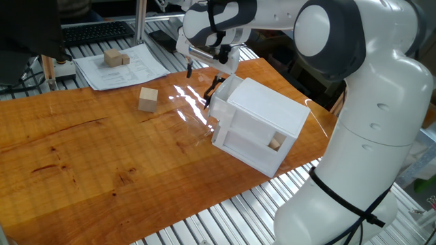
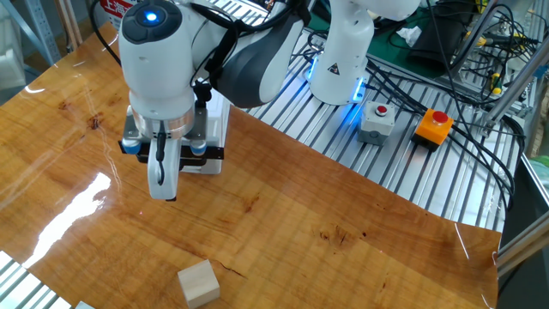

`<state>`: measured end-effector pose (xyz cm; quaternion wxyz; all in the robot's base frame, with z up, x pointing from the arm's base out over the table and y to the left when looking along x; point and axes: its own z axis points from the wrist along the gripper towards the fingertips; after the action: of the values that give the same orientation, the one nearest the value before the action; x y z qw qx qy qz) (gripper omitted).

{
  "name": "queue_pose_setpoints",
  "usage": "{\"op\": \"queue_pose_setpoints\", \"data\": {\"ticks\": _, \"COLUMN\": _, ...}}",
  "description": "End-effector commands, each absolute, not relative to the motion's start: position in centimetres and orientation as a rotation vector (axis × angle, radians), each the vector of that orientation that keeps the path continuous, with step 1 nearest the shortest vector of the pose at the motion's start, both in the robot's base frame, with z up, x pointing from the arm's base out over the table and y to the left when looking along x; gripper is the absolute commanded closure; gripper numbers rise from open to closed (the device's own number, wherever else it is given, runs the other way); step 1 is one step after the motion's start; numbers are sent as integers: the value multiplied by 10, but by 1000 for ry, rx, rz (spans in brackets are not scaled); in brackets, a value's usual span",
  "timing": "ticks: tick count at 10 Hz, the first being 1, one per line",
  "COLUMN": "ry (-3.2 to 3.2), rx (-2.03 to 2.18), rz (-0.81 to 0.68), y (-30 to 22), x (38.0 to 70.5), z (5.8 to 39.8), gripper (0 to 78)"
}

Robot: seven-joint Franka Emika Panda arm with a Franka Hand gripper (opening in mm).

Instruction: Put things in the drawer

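The white cabinet [image 1: 262, 116] lies on the wooden table, and its drawer [image 1: 219, 103] with the curved black handle [image 1: 214, 89] faces the far left. One beige cube [image 1: 276, 141] shows inside through the cabinet's near side. Another cube [image 1: 148, 99] rests on the table left of the cabinet, and it is also low in the other fixed view [image 2: 198, 283]. My gripper [image 1: 189, 67] hovers just in front of the handle without touching it. Its fingers [image 2: 161, 176] are open and hold nothing. The cabinet [image 2: 216, 127] stands right behind them.
Two more cubes [image 1: 116, 58] sit on a sheet of paper [image 1: 122, 68] at the back left, past the table edge. A keyboard [image 1: 95, 31] lies behind it. The robot's base [image 2: 343, 60] and button boxes [image 2: 433, 125] stand on the metal rails.
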<state>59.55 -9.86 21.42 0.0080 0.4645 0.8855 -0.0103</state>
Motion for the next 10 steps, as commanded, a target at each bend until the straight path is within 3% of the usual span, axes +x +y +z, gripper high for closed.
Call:
{"op": "queue_pose_setpoints", "data": {"ticks": 1, "ry": 2764, "rx": 1453, "rz": -32, "y": -93, "x": 606, "z": 220, "gripper": 1}}
{"op": "queue_pose_setpoints", "data": {"ticks": 10, "ry": 2759, "rx": 1465, "rz": -36, "y": -86, "x": 622, "z": 225, "gripper": 1}}
